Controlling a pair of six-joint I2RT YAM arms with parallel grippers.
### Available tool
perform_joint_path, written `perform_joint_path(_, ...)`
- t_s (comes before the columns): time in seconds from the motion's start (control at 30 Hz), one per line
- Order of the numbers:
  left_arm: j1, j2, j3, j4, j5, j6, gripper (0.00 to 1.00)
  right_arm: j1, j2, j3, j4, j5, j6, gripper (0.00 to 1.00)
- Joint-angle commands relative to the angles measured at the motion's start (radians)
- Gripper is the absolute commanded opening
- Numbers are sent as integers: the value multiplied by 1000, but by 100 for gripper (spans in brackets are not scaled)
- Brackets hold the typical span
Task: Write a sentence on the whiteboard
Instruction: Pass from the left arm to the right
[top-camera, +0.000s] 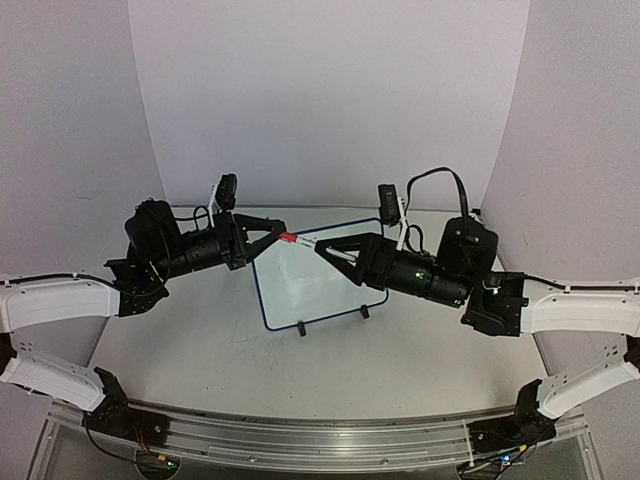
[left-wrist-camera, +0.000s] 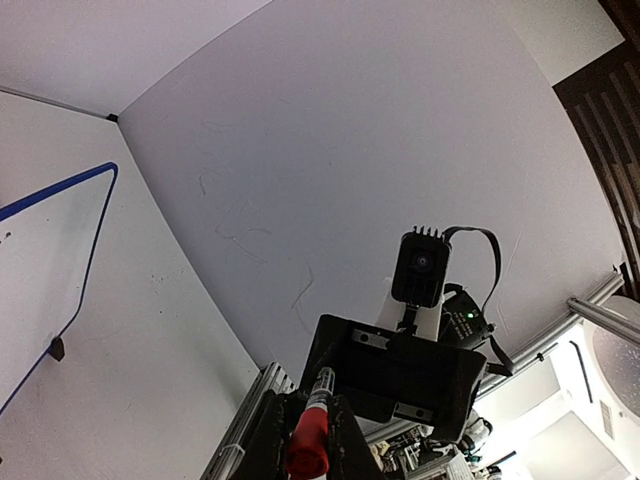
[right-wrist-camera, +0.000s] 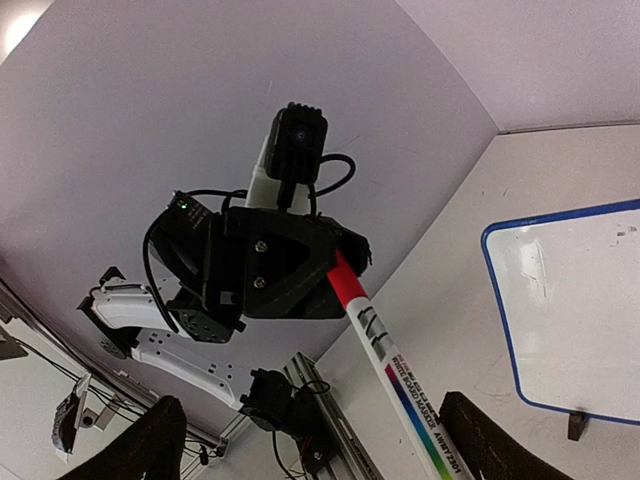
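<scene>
The whiteboard (top-camera: 318, 285) stands tilted on two black feet at the table's middle, blue-framed. It also shows in the left wrist view (left-wrist-camera: 40, 270) and the right wrist view (right-wrist-camera: 575, 310). No sentence shows on it, only faint smudges. A whiteboard marker (top-camera: 301, 241) with a red cap (left-wrist-camera: 309, 443) and a white body (right-wrist-camera: 390, 360) hangs above the board's upper left corner. My left gripper (top-camera: 283, 234) is shut on the red cap. My right gripper (top-camera: 330, 255) faces it with its fingers wide apart (right-wrist-camera: 310, 405). The marker's body runs between them, close to the right finger (right-wrist-camera: 485, 440).
Light grey walls enclose the white table (top-camera: 200, 340) at the back and both sides. An aluminium rail (top-camera: 320, 440) runs along the near edge with both arm bases. Each wrist camera sees the other arm's gripper and camera head-on (left-wrist-camera: 400, 370).
</scene>
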Motion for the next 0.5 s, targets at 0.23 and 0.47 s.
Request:
perform_joint_path(0.23, 0, -34, -22, 110, -18, -15, 0, -1, 57, 26, 171, -99, 49, 74)
perform_joint_path(0.47, 0, -5, -18, 143, 9, -34, 0, -1, 64, 32, 176, -105, 46, 70)
